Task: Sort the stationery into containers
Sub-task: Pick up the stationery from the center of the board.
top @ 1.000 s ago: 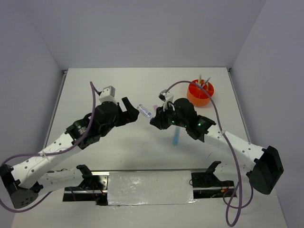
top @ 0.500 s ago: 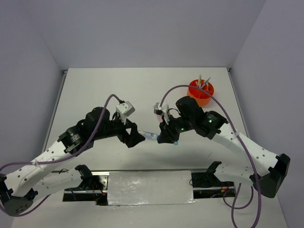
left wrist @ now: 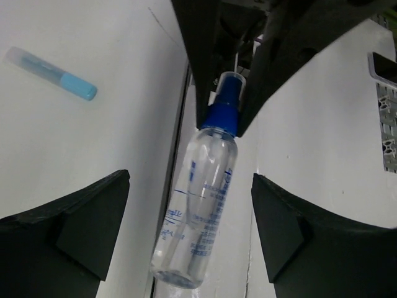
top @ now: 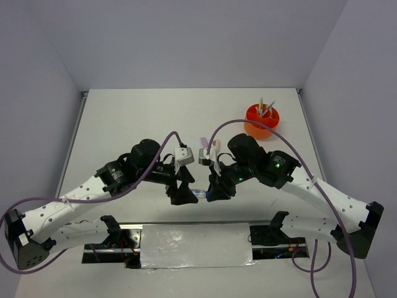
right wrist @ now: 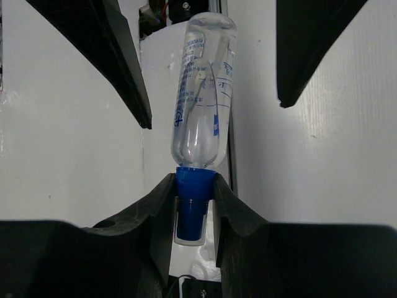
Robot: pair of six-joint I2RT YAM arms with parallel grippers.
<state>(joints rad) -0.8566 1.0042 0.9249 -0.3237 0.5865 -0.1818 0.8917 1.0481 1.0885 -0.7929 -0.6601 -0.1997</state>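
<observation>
**A robot test cell in a lab**

This is a laboratory robot rig, a purpose-built cell rather than a lived-in room. A bare white table point(top: 155, 118) is boxed in on three sides by plain pale panels: a back wall point(top: 198, 43), a left wall point(top: 31, 112) and a right wall point(top: 353, 93). The left arm point(top: 68, 198) and the right arm point(top: 329, 195), both white and black, are fixed at the near edge by a black mounting rail point(top: 127, 239), with a silvery plate point(top: 195, 245) between their bases. Purple cables point(top: 248, 121) loop loose over the arms — exposed wiring. The left wrist view shows a perforated metal strip point(left wrist: 388, 124) at the table's edge.
</observation>
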